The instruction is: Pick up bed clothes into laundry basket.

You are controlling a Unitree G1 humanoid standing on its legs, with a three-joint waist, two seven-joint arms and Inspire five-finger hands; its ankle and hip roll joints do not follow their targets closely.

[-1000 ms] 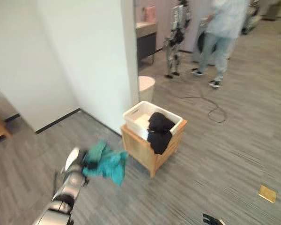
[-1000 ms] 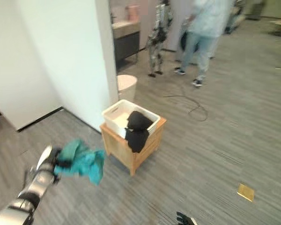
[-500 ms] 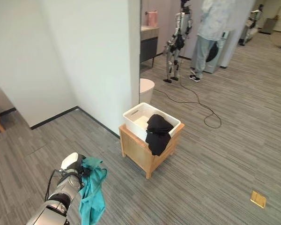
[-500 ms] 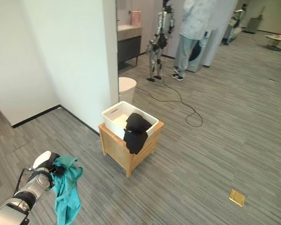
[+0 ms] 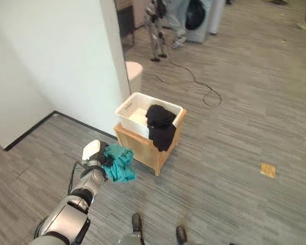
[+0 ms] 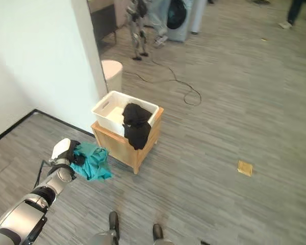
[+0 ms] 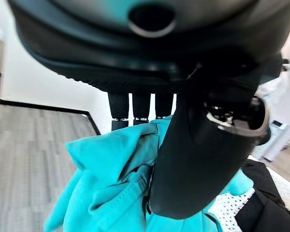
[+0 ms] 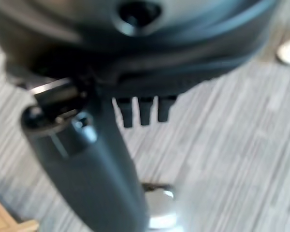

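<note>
A: Left wrist view first: left hand [image 7: 198, 159] closed on the teal cloth [image 7: 116, 193], thumb pressed over a bunched fold, fingers [image 7: 141, 108] curled behind it. Looks soft, thin, crumpled into loose ridges. Probably light and limp, likely to sag and trail rather than keep any shape.

B: Agreed. Held off the floor [image 5: 234, 168] in the head views, hanging from the left hand [image 5: 95, 159] just beside the near corner of the wooden stand [image 5: 143, 150]. Best taken by a gathered bunch, as now; a single edge would probably slip out or drag.

A: Right hand [image 8: 101, 159]?

B: Seen in its own wrist view over grey striped flooring, holding nothing; fingers look short, but are spread open.

A: Further out, then: stand of pale boxy wood, plain flat sides, hard corners that could snag a trailing hem.

B: On top, a white basket [image 5: 132, 104], rigid plastic, rectangular, slotted handle in the wall. Black garment [image 5: 161, 127] draped over its near rim and down the stand's side, equally limp, matte.

A: Room left inside, toward the wall side. Beyond that, a white wall [image 5: 56, 56], a small round pale bin [image 5: 134, 71], a thin cable [image 5: 194, 84] looping over the floor, and a person [image 5: 181, 20] standing far back.
</note>
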